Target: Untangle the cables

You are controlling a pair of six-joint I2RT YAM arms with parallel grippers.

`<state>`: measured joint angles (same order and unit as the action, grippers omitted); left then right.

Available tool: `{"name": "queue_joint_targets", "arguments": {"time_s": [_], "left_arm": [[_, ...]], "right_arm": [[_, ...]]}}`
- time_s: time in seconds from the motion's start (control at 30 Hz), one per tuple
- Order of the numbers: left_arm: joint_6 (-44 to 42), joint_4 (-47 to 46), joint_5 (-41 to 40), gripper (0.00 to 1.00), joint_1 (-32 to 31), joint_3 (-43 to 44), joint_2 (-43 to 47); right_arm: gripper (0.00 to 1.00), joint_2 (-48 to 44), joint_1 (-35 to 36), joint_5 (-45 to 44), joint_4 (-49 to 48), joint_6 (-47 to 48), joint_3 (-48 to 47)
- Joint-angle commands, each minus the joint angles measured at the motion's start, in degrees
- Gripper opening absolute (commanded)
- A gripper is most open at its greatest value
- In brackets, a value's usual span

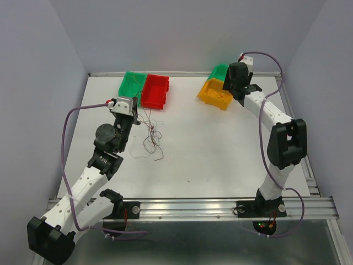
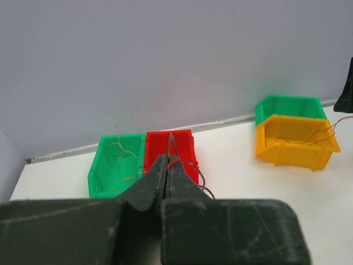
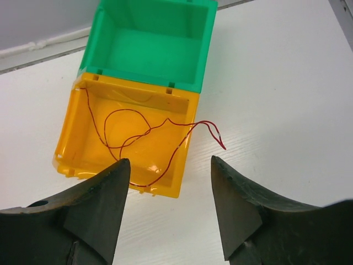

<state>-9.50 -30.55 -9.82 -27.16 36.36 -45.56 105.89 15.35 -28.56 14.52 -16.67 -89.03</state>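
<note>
A small tangle of thin curly wires (image 1: 151, 134) lies on the white table below the red bin (image 1: 155, 90). My left gripper (image 2: 167, 159) is shut on a dark red wire (image 2: 190, 165) that loops off to the right of the fingers; in the top view the left gripper (image 1: 134, 118) sits just left of the tangle. My right gripper (image 3: 170, 163) is open and empty above the yellow bin (image 3: 83, 149). A red wire (image 3: 138, 132) lies in that bin, with one end hanging over its right wall onto the table. A yellowish wire (image 2: 122, 152) lies in the left green bin (image 2: 98, 171).
A second green bin (image 3: 205, 49) stands against the yellow bin's far side, at the table's back right (image 1: 220, 72). The red and green bins (image 1: 132, 84) stand side by side at the back left. Grey walls enclose the table.
</note>
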Motion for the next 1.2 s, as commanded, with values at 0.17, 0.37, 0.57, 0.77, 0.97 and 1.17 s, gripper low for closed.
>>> {"name": "queue_joint_targets", "arguments": {"time_s": [0.17, 0.37, 0.57, 0.77, 0.97, 1.17], "left_arm": [[0.4, -2.9, 0.7, 0.01, 0.0, 0.5, 1.1], [0.4, -2.8, 0.8, 0.01, 0.1, 0.4, 1.4], [0.4, -2.7, 0.9, 0.01, 0.0, 0.5, 1.6], [0.4, -2.7, 0.9, 0.02, 0.1, 0.4, 1.6], [0.4, -2.7, 0.9, 0.01, 0.0, 0.6, 1.5], [0.4, -2.6, 0.9, 0.01, 0.0, 0.6, 1.5]], "right_arm": [[0.79, 0.1, 0.0, 5.2, -2.3, -1.5, 0.1], [0.88, 7.8, -0.4, -4.2, -2.0, -5.2, -5.4], [0.90, 9.8, -2.1, -3.6, -1.8, -8.2, -5.7], [0.90, 13.6, -4.1, 2.2, -1.6, -9.2, -7.6], [0.76, 17.4, -4.4, 4.7, -1.3, -8.8, -9.7], [0.55, 15.8, -4.4, 8.2, -1.3, -5.8, -7.5]]}}
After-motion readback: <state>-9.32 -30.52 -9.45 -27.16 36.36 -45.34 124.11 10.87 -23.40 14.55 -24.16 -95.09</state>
